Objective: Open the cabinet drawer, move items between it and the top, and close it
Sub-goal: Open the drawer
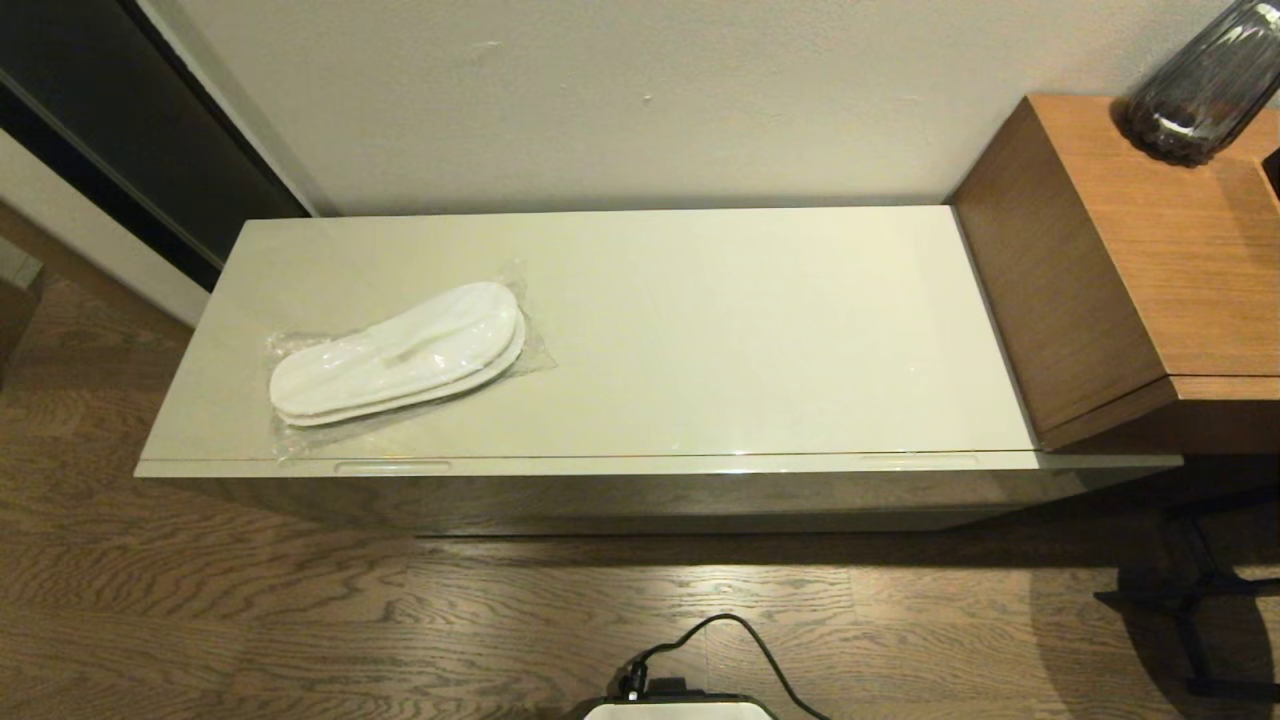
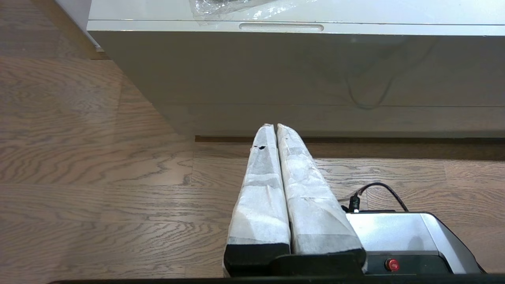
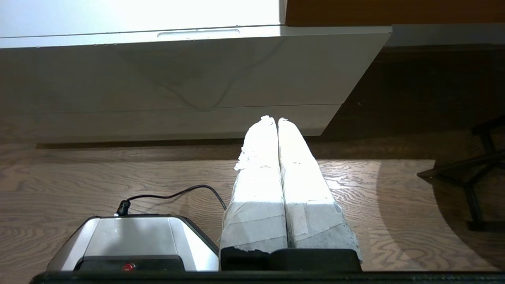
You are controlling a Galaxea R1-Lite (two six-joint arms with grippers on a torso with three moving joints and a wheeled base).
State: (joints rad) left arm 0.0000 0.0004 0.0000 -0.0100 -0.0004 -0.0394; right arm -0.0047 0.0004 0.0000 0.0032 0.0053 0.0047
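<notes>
Cream-beige and glossy, the top [image 1: 700, 320] of the low cabinet is seen from the head view with one pair of white slippers [image 1: 398, 352] lying on it, sealed in a crinkly clear bag. The pair is placed toward the left end of the top, closer to the front edge than to the wall, and is angled so that one end points at the front-left corner. A corner of the bag reaches the front edge just above the left handle slot [image 2: 281, 27]. The cabinet drawer [image 1: 640, 466] is shut, its front flush along the cabinet, with the right handle slot [image 3: 198, 33] visible near the other end. The taller brown wood-grain unit [image 1: 1130, 270] stands against the right end, and a dark ribbed glass vase [image 1: 1205, 85] rests on it. The left gripper [image 2: 275, 126] is held low in front of the cabinet, over the wood floor [image 1: 200, 600], its taped fingers pressed together on nothing. The right gripper [image 3: 275, 119] is held likewise, closed and empty, facing the drawer's right part
</notes>
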